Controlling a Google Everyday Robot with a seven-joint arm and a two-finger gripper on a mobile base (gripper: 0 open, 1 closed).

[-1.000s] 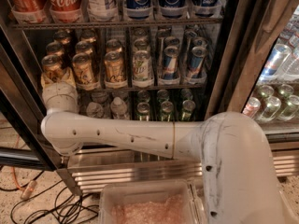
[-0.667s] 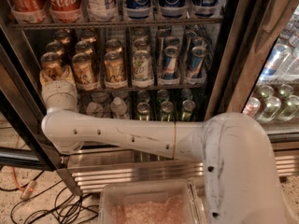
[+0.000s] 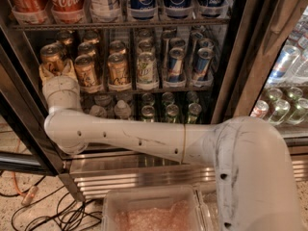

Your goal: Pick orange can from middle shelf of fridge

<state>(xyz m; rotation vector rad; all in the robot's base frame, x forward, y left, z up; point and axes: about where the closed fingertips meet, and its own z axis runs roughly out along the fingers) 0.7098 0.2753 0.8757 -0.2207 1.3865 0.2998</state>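
1. Since a second ago the gripper (image 3: 55, 74) and the orange can (image 3: 52, 57) have risen a little. The can's top now stands higher than the cans beside it.
2. A clear plastic bin (image 3: 111, 202) lies at the bottom edge.
3. Above it the thick white arm (image 3: 130, 139) reaches from lower right to left, across the ribbed steel base of the fridge (image 3: 232, 71).
4. At the left the wrist turns upward, and the gripper sits at the left end of the middle shelf (image 3: 120, 91), next to the door frame.
5. Its fingers are closed on the lower sides of the orange can and hold it upright. They hide the can's base.
6. Further right along that shelf stand gold cans (image 3: 118, 69), a green-white can (image 3: 146, 67) and slim blue-silver cans (image 3: 176, 64).
7. Cola cans fill the rack above.
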